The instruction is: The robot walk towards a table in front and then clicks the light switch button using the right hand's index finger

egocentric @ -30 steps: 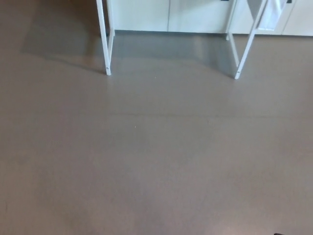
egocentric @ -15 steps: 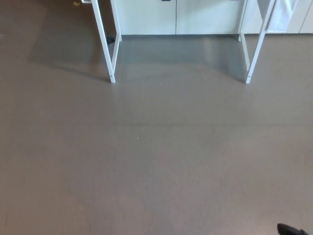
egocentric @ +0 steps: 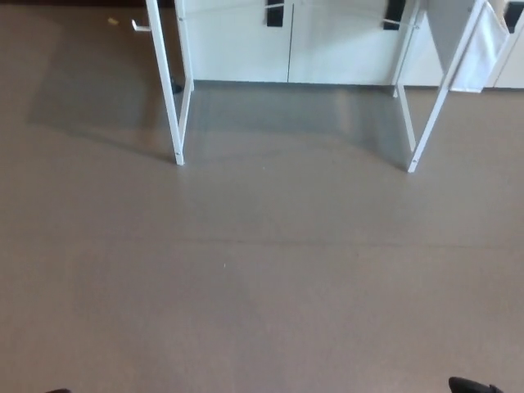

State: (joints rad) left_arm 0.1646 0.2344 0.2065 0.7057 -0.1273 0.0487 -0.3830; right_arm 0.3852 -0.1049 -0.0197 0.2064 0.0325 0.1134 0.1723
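Head view, looking down at a wide stretch of grey-brown floor (egocentric: pixel 262 278) that fills most of the frame. At the top stand the white legs of the table: a left leg pair (egocentric: pixel 170 90) reaching the floor at upper left, and a right leg pair (egocentric: pixel 426 106) slanting down to the floor at upper right; the tabletop itself lies above the frame edge and cannot be seen. Behind the legs runs a row of pale cabinet doors (egocentric: pixel 286 41) carrying small dark handles near their upper edges. A white sheet or cloth (egocentric: pixel 475 49) hangs just beside the right leg pair at the top right corner. A soft shadow falls on the floor to the left of the left leg pair and between the two pairs of legs. A small yellow speck (egocentric: pixel 112 21) lies on the floor at top left, near a short white bracket (egocentric: pixel 139 26) projecting from the left leg. The light switch button is nowhere in the frame, so its position cannot be told. A small black shape (egocentric: pixel 473 386) enters at the bottom edge toward the right, and a fainter dark sliver (egocentric: pixel 57 391) shows at the bottom left; neither shows enough to be identified as a hand, and the state of either hand's fingers cannot be told.
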